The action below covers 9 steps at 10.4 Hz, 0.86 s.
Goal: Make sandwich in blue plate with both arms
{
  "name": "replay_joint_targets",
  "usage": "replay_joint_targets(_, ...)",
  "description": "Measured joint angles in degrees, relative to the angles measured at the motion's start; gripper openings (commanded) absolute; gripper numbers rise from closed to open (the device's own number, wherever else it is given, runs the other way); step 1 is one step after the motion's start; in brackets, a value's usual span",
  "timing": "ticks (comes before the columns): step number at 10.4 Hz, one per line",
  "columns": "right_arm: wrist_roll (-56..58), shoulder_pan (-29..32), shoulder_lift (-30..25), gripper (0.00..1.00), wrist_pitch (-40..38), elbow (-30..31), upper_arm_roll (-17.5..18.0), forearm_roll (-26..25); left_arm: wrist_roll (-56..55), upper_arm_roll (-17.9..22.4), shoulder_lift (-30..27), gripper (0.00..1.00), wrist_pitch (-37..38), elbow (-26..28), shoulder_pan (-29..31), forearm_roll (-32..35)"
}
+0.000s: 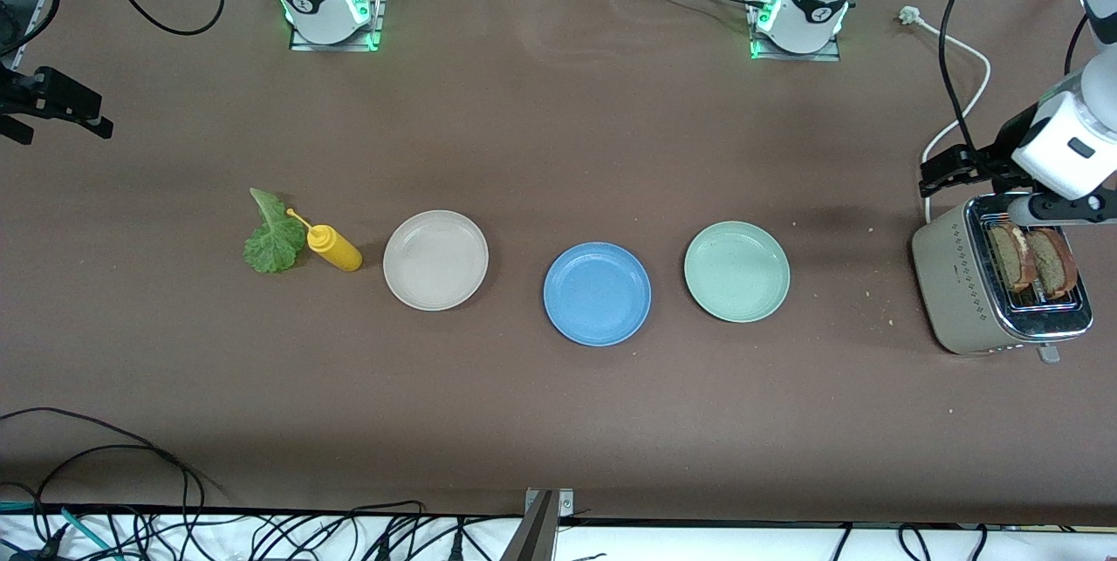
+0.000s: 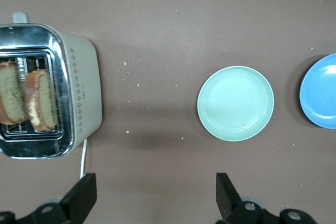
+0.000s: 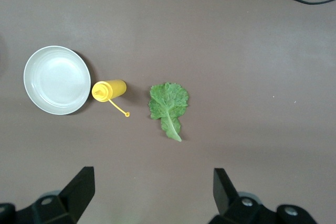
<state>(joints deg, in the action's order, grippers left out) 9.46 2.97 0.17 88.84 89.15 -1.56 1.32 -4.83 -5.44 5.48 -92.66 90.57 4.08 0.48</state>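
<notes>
Item 1: your left claw (image 2: 152, 198), fingers spread wide and empty, hangs over the bare desk (image 1: 541, 133) just beside the toaster (image 1: 960, 282), at the left arm's end.

Item 2: two bread slices (image 2: 29, 100) stand upright in the toaster's slots, side by side, top crusts exposed; this arm is by far the nearer to them. My judgement: your coming move is a short shift over the slots, fingers across a slice's thin faces.

Item 3: your right claw (image 3: 152, 195), likewise spread and empty, is over the open desk at the right arm's end, near the lettuce leaf (image 1: 272, 236), which lies flat close to the yellow bottle's (image 1: 334, 248) nozzle.

Item 4: blue plate (image 1: 597, 293), empty, sits between the beige plate (image 1: 435, 260) and green plate (image 1: 736, 271), with open desk around it.
</notes>
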Motion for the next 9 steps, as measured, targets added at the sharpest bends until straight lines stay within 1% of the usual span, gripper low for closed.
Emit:
replay_joint_targets(3, 0.0, 0.0, 0.0, 1.0, 0.0, 0.0, 0.0, 0.0, -0.1, 0.6, -0.4, 1.0, 3.8, -1.6, 0.6, 0.0)
replay_joint_targets(9, 0.0, 0.0, 0.0, 1.0, 0.0, 0.0, 0.0, 0.0, -0.1, 0.6, -0.9, 1.0, 4.1, -1.6, 0.9, 0.0)
